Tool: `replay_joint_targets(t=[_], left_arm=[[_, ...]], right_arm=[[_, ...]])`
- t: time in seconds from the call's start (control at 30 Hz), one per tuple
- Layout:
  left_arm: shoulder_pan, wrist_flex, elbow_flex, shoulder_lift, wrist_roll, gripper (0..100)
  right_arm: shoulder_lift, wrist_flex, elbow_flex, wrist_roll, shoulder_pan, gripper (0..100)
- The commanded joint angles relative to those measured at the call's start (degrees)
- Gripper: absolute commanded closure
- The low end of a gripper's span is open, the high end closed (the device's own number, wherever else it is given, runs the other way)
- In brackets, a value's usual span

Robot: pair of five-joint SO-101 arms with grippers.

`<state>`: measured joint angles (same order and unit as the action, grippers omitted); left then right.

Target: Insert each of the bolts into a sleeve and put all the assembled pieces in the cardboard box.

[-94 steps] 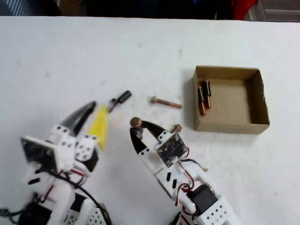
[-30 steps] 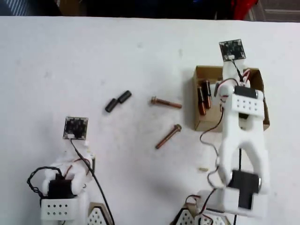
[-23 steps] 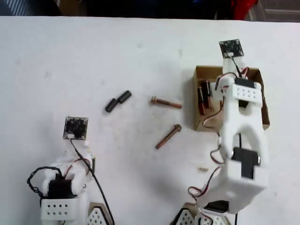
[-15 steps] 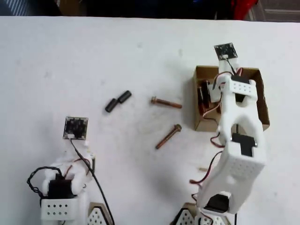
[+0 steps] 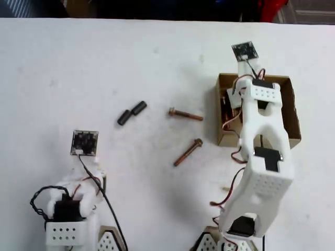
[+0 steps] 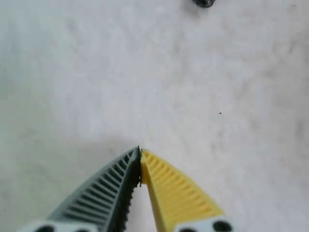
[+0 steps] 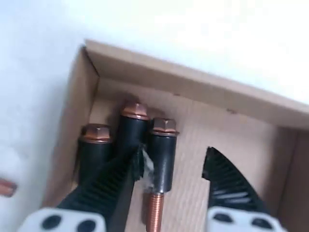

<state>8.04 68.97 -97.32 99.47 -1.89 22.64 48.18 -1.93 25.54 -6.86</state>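
Assembled pieces [image 7: 130, 140], three of them, lie under my right gripper [image 7: 175, 154], whose jaws are spread wide inside the cardboard box [image 7: 193, 82]. One piece sits between the jaws, close beside one of them; the other two lie side by side against the box's wall. Outside the box, on the side towards my left arm, two bare bolts [image 5: 186, 114] lie on the table [image 5: 157, 52], with two black sleeves [image 5: 138, 108] farther from the box. My left gripper [image 6: 140, 157] is closed, tips together, well apart from the box.

right gripper [image 7: 175, 151]: table → over cardboard box [image 7: 193, 87] | assembled pieces [image 7: 133, 130] inside: two → three (fingers [image 7: 227, 183] now apart) | left arm [image 5: 68, 209]: retracted
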Motion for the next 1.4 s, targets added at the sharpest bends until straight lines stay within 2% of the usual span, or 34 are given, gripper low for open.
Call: replay_joint_targets(t=[0.0, 0.3, 0.6, 0.8, 1.0, 1.17, 1.37], left_arm=[[0.31, -1.05, 0.09, 0.40, -0.18, 98], [0.31, -1.05, 0.09, 0.40, -0.18, 98], [0.31, -0.97, 0.09, 0.31, -0.26, 98], [2.59, 0.26, 0.09, 0.57, -0.18, 98], [6.29, 0.09, 0.09, 0.57, -0.09, 98], [7.25, 0.09, 0.09, 0.57, 0.00, 98], [7.25, 0.00, 0.09, 0.57, 0.00, 98]], right_arm=[[-9.19, 3.56, -3.08, 0.35, 2.24, 86.7], [-24.22, 14.73, -3.08, 0.35, 9.54, 90.0], [-34.59, 25.19, -2.99, -0.70, 23.78, 90.0], [-35.21, 25.45, -2.99, -17.85, 32.40, 90.0], [-35.21, 23.08, -0.53, -26.37, 41.71, 90.0], [-32.66, 11.38, 5.98, -33.67, 43.65, 89.7], [-22.55, 5.14, 3.96, -39.91, 44.35, 89.7]])
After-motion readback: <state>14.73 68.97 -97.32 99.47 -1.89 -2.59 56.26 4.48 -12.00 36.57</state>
